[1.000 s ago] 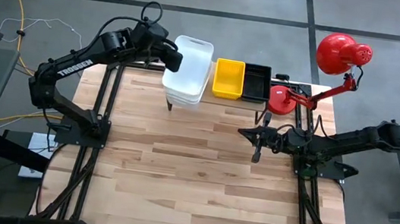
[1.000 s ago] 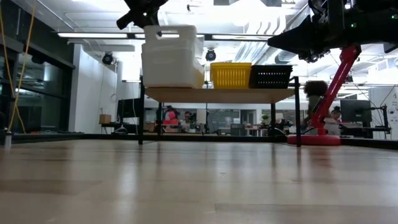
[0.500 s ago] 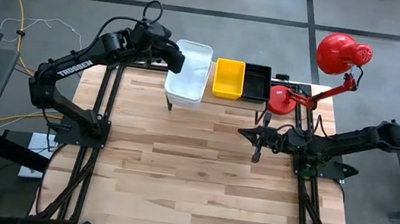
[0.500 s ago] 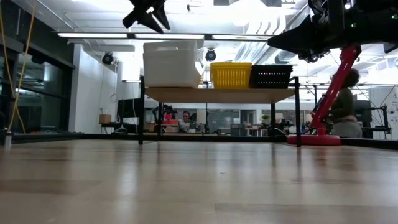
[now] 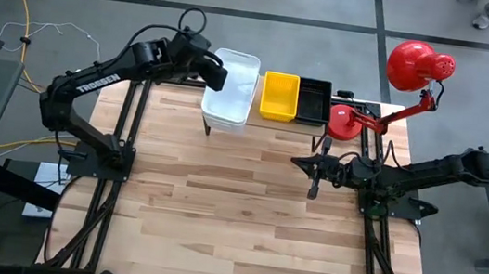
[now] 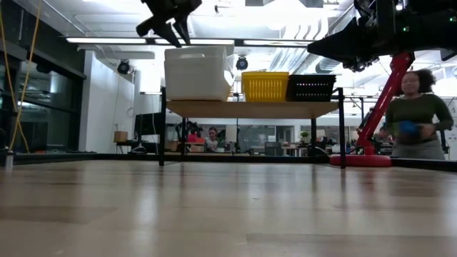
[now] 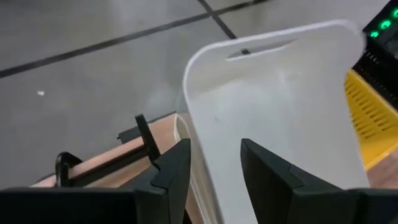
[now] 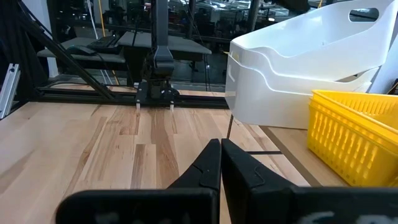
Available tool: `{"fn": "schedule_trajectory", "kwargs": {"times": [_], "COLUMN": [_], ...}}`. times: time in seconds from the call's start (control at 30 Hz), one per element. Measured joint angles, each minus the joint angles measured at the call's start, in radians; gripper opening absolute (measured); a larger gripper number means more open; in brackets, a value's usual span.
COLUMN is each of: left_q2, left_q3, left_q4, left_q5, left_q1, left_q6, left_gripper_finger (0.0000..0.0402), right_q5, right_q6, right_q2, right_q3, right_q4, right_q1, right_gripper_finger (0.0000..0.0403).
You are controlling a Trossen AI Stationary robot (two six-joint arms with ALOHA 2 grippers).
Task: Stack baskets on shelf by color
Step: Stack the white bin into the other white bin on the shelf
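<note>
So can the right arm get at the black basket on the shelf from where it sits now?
Probably yes: the right gripper waits shut over bare table, with the black basket open-topped at the shelf end nearest it, beside the lamp base.

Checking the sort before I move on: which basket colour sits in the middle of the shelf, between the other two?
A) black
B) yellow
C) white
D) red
B: in the high view the yellow basket stands on the shelf between the white baskets, stacked at one end, and the black basket at the end nearer the lamp base.
</note>
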Motion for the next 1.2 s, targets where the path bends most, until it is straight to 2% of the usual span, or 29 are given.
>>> {"fn": "schedule_trajectory", "kwargs": {"times": [0.43,0.53,0.63,0.7,0.93,1.2], "left_q2": [0.064,0.057,0.049,0.044,0.007,-0.045], "left_q3": [-0.002,-0.002,-0.001,-0.001,-0.001,0.004], "left_q4": [0.0,0.0,0.009,0.011,0.062,0.119], "left_q5": [-0.016,-0.019,-0.021,-0.019,-0.012,0.052], "left_q1": [-0.002,-0.002,-0.002,-0.002,-0.002,-0.001], "left_q6": [-0.018,-0.014,-0.013,-0.013,-0.011,-0.012], "left_gripper_finger": [0.012,0.0084,0.0026,0.0008,0.0003,0.0001], "right_q5": [0.0,0.0,0.0,0.0,0.0,0.0], "right_q6": [-0.001,-0.002,-0.002,-0.001,-0.001,-0.002], "right_q2": [0.0,0.0,0.0,0.0,0.0,0.0], "right_q3": [0.0,0.0,0.0,0.0,0.0,0.0], "right_q4": [-0.004,-0.003,-0.003,-0.003,-0.003,-0.003], "right_q1": [0.0,0.0,0.0,0.0,0.0,0.0], "right_gripper_finger": [0.0,0.0,0.0,0.0,0.0,0.0]}}
